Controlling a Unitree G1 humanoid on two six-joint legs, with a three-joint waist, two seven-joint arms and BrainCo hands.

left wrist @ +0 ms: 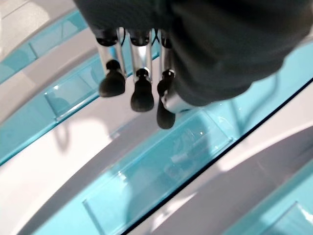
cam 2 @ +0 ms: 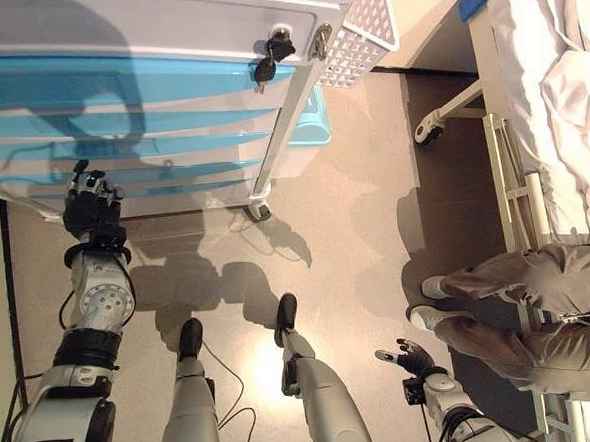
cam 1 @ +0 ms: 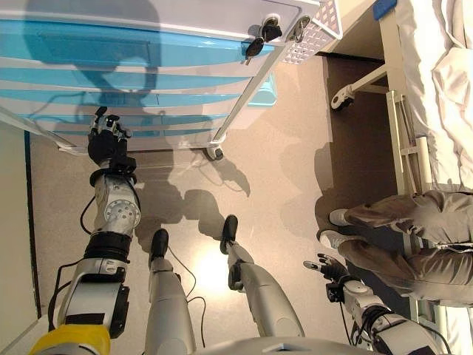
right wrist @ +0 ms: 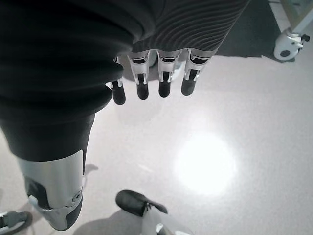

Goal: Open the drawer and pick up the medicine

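A white medical cart [cam 1: 170,16] with several pale blue drawers [cam 1: 111,78] stands in front of me, and all the drawers look shut. My left hand [cam 1: 107,139] is raised at the cart's lower drawers. In the left wrist view its fingers [left wrist: 140,73] hang straight, close over a clear blue drawer handle [left wrist: 161,171], and hold nothing. My right hand [cam 1: 329,268] hangs idle low at my right side with its fingers [right wrist: 164,73] relaxed over the bare floor. No medicine shows in any view.
A bunch of keys [cam 1: 262,37] hangs from the lock at the cart's top right, beside a white wire basket [cam 1: 314,33]. A cart caster [cam 1: 214,152] rests on the floor. A bed [cam 1: 436,89] stands on the right, where a person's legs [cam 1: 414,237] show.
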